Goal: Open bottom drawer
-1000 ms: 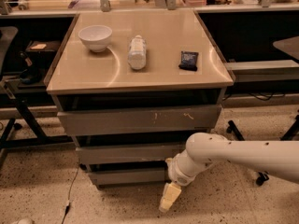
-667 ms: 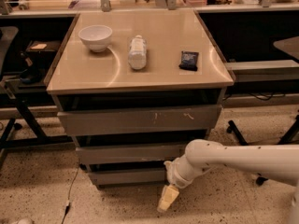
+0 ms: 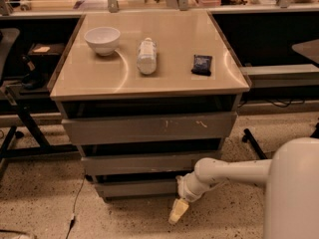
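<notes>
Speckled floor (image 3: 40, 203) beside beige-topped cabinet (image 3: 174, 44), pincer (image 3: 178, 211) low by bottom drawer (image 3: 137, 188), grip fully open.

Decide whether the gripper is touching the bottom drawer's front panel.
Cannot tell. In the camera view the gripper hangs just below the right end of the bottom drawer, and their outlines meet there, so no contact or gap shows plainly.

warm dim light, glare arcs on tabletop (image 3: 172, 81), deep shadow above bottom drawer (image 3: 134, 187), pale pincer (image 3: 178, 210) lit near its right end
</notes>
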`<state>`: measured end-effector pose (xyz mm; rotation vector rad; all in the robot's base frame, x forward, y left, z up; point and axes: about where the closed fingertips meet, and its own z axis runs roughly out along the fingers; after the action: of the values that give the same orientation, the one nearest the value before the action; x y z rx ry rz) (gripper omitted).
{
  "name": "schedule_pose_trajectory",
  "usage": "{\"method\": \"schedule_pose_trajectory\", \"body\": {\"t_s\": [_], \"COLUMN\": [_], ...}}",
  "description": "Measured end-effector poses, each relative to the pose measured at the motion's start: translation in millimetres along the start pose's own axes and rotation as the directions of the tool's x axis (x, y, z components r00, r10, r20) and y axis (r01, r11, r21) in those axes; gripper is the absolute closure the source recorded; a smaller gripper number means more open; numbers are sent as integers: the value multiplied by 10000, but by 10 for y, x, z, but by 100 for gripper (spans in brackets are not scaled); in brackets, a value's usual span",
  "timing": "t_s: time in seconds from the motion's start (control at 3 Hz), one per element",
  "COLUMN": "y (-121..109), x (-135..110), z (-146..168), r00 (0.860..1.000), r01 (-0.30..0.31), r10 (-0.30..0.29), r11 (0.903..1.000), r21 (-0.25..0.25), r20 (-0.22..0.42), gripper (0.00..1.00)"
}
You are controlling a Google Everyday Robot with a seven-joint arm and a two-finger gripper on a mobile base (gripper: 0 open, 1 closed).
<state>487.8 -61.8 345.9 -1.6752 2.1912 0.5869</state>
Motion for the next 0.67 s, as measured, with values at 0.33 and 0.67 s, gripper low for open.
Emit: {"method": "schedule_pose_trajectory", "body": {"t_s": [0.33, 0.67], "y": [-263, -473], "x": [215, 372], "z": [360, 629], "r00": [9998, 9994], "r01": [-38, -89], "r10": [38, 86], "r11": [10000, 9999], "r21": [-33, -73], "r20": [-203, -330], "gripper": [0, 0]}}
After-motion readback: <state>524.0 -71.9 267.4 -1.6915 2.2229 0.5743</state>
